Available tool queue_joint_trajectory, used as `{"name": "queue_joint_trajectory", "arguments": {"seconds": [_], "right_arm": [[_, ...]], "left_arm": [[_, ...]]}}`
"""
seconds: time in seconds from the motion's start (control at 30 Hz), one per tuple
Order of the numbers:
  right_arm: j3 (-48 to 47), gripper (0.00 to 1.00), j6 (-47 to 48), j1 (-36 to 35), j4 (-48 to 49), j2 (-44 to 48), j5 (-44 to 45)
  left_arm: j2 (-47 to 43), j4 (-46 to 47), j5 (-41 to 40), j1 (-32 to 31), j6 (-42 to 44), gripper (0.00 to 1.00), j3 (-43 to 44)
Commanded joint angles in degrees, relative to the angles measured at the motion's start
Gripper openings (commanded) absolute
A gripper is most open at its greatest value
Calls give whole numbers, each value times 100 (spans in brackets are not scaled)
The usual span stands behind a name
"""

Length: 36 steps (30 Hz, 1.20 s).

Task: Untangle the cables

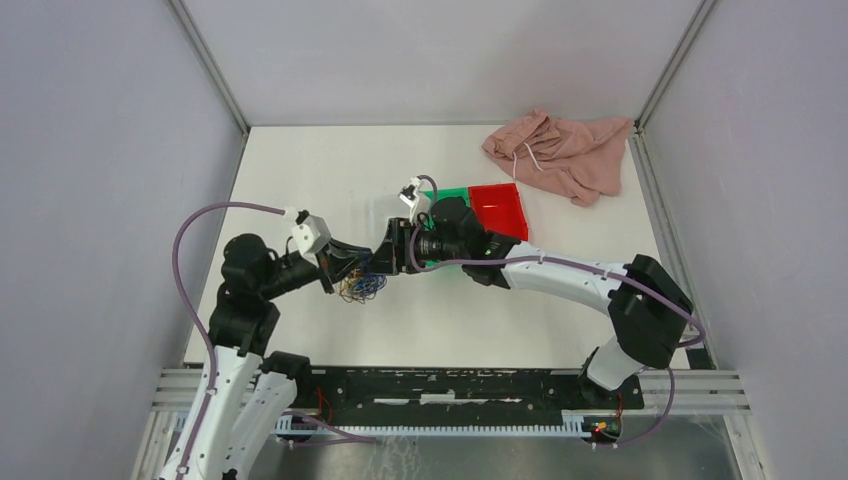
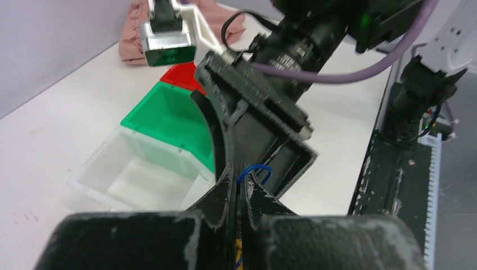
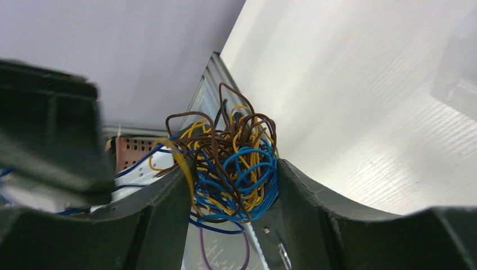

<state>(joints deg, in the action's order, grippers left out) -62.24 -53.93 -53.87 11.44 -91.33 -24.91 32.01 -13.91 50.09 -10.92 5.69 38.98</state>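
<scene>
The cables (image 1: 362,288) are a small clump of blue, yellow and dark brown-red wires between my two grippers, left of the table's middle. My left gripper (image 1: 345,268) is shut on a blue wire loop (image 2: 254,170) that sticks out past its tips (image 2: 242,173); yellow and blue wire shows deeper between the jaws. My right gripper (image 1: 386,258) faces it from the right. In the right wrist view the clump (image 3: 233,163) fills the gap between the part-closed fingers (image 3: 232,169) and touches both inner faces. One yellow wire lies along the left finger.
A white bin (image 2: 140,169), a green bin (image 2: 169,112) and a red bin (image 1: 498,208) stand in a row just behind the right gripper. A pink cloth (image 1: 565,150) with a white drawstring lies at the back right. Purple arm cables loop beside both arms.
</scene>
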Motion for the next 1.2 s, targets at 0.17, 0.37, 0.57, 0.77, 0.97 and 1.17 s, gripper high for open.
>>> {"name": "queue_joint_trajectory", "arguments": {"seconds": [0.17,0.37,0.57,0.77,0.97,1.17], "right_arm": [[276,43,236,-9,-9,89,1025],[798,40,361,-26,-168,252,1259],[1085,39,506,-78,-395,342,1526],[1094,36,890,-192,-888,277,2094],[978,57,1584,-204,-1188,980,2390],[1330,82,2666,-290,59,2127,1717]], "left_arm": [[81,574,193,-16,-1384,4,837],[199,576,-47,-17,-1407,3,1255],[463,738,-90,-20,-1493,3,1652],[767,969,-146,-24,-1701,3,2093],[747,714,45,-16,-1565,3,2069],[632,665,58,-16,-1464,3,1854]]}}
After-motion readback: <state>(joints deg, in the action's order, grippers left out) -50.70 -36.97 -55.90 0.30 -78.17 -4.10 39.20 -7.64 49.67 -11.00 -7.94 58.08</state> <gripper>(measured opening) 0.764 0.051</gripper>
